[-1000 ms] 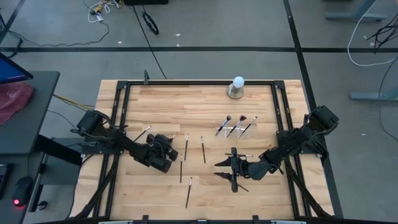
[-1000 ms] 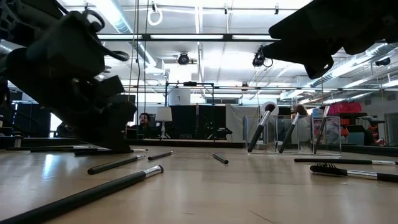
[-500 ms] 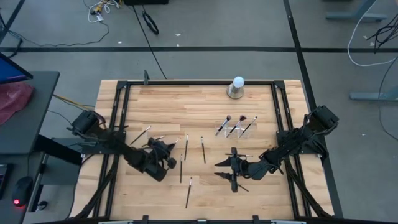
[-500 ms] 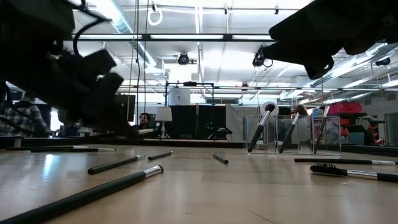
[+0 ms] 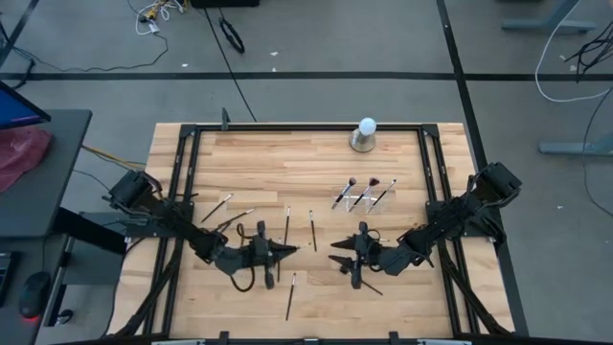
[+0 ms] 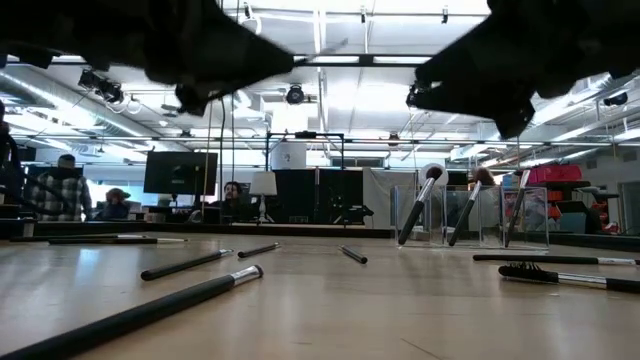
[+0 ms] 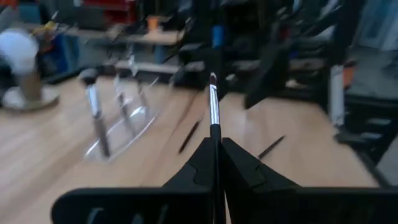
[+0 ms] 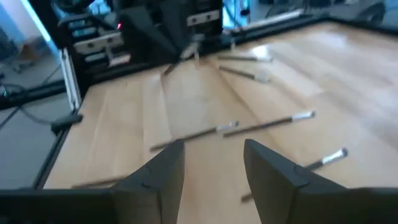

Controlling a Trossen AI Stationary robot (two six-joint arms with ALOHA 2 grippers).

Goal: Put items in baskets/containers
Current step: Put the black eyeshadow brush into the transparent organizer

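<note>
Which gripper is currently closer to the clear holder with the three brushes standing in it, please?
Right. The right gripper sits just in front of the clear holder, slightly to its left; the left gripper, holding a brush, is farther left.

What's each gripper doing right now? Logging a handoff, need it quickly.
Left gripper: closed on a thin makeup brush, lifted off the table.
Right gripper: open, holding nothing, above the table.

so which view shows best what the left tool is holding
The left wrist view: a thin dark brush stands pinched between the shut fingers of the left tool. The high view shows the left tool only as a dark shape. The low view shows it as a silhouette overhead. The right wrist view is too blurred to tell.
</note>
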